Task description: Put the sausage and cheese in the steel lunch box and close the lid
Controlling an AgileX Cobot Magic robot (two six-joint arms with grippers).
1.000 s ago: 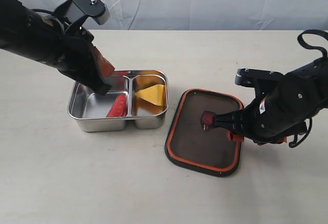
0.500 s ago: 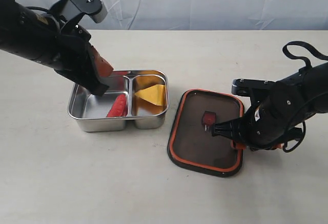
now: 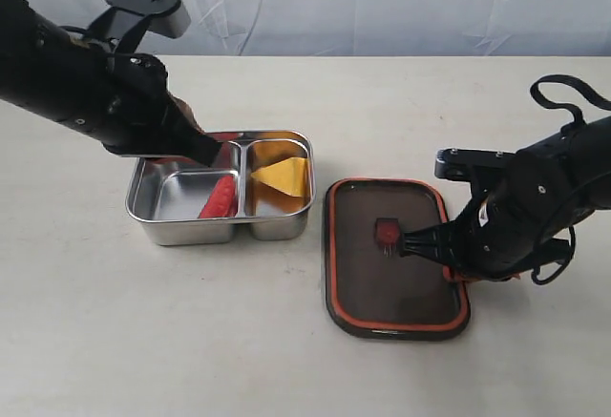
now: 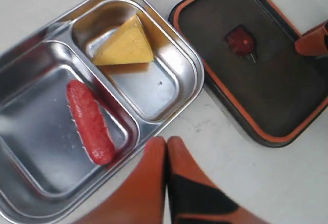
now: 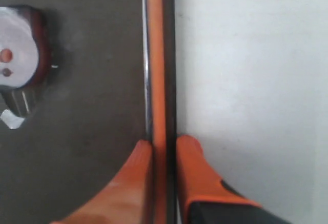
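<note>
The steel lunch box (image 3: pixel 139 198) sits left of centre. The red sausage (image 3: pixel 220 198) lies in its larger compartment and the yellow cheese (image 3: pixel 283 177) in the smaller one; the left wrist view shows the sausage (image 4: pixel 89 122), the cheese (image 4: pixel 125 45) and the box rim (image 4: pixel 195 75). The dark lid (image 3: pixel 382 283) lies orange rim up to the right, valve tab (image 3: pixel 389 232) in its centre. My right gripper (image 3: pixel 452 262) is shut on the lid's right rim (image 5: pixel 162 55), one finger on each side. My left gripper (image 3: pixel 210 153) hovers at the box's back edge, shut and empty (image 4: pixel 166 143).
A pale tabletop (image 3: pixel 286 360) carries everything, with a white curtain (image 3: pixel 382 7) behind it. The lid's near edge lies a short gap from the box's right wall. The left arm's black body hangs over the table's back left.
The lid has swung from tilted to square with the table as the right gripper closed on its right rim. The left arm has turned its gripper a little over the box's back edge.
</note>
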